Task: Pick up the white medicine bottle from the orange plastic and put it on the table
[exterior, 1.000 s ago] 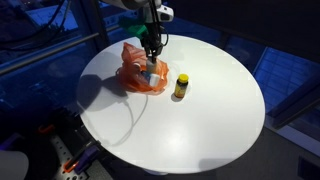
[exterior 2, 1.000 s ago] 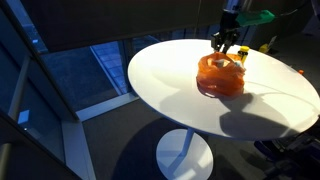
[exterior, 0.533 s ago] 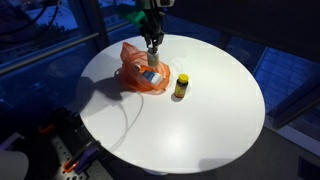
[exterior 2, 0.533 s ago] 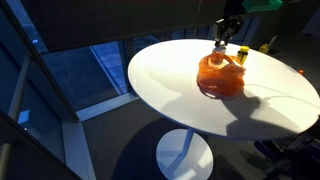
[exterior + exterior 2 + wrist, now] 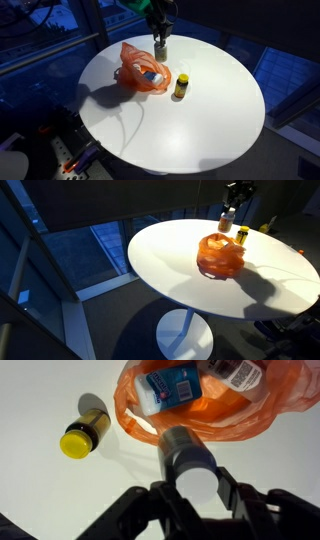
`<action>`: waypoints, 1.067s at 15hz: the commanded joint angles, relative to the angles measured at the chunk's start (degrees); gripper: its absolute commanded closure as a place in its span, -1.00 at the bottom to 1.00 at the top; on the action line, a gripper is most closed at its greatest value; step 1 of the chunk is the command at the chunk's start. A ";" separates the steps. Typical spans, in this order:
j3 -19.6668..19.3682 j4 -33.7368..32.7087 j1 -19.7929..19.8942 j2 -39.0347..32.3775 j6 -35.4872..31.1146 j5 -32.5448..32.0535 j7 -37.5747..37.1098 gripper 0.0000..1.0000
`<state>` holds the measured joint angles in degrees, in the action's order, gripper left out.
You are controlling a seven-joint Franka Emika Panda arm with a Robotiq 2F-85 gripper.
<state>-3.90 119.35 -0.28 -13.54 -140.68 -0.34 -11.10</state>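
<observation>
The fingers were clamped on the white medicine bottle, which hung above the orange plastic. The pickup looked done. What remained was setting it on bare tabletop beside the orange plastic, clear of the yellow-capped bottle, then releasing.

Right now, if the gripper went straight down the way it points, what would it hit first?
The gripper holds the white bottle, which leads; it would likely land on the orange plastic at its edge, or the table just beside it. Depth is unclear.
</observation>
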 commanded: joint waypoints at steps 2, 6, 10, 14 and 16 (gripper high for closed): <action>-1.20 4.50 2.30 3.93 -2.58 -0.24 0.91 0.61; -2.57 7.06 4.13 4.97 -4.05 -0.17 1.20 0.61; -3.31 7.51 6.19 4.06 -2.58 1.48 2.48 0.61; -3.81 7.28 7.73 2.30 -1.22 2.44 3.50 0.61; -3.99 7.15 8.10 1.32 -0.59 2.32 3.65 0.61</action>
<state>-7.65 126.92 7.10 -11.39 -142.91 0.68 -9.56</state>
